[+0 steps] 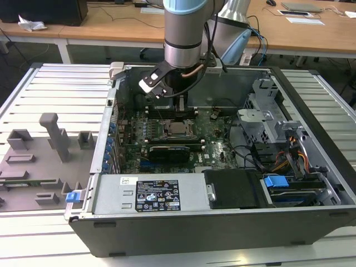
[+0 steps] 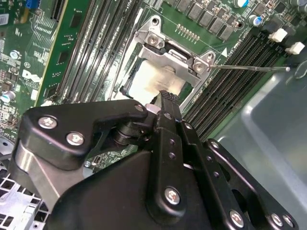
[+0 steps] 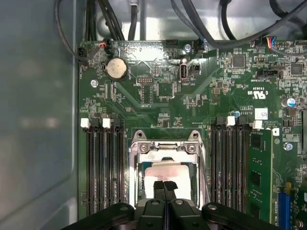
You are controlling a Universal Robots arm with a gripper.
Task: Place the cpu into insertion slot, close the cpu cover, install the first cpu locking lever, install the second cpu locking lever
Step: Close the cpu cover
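Note the cpu lying flat in the insertion slot, pale face up, framed by the cpu cover on the green motherboard. Straight above it, the gripper — fingers pressed together, clamped on nothing, tips over the chip's face. Off one corner, a thin locking lever — sticking out clear of the frame.

1. The tool is hanging just above the cpu, which is lying in the insertion slot.
2. The cpu cover is framing the cpu beneath the tool.
3. Memory slots are flanking the tool on either side.
4. The computer case is sitting on the surface and enclosing the tool.
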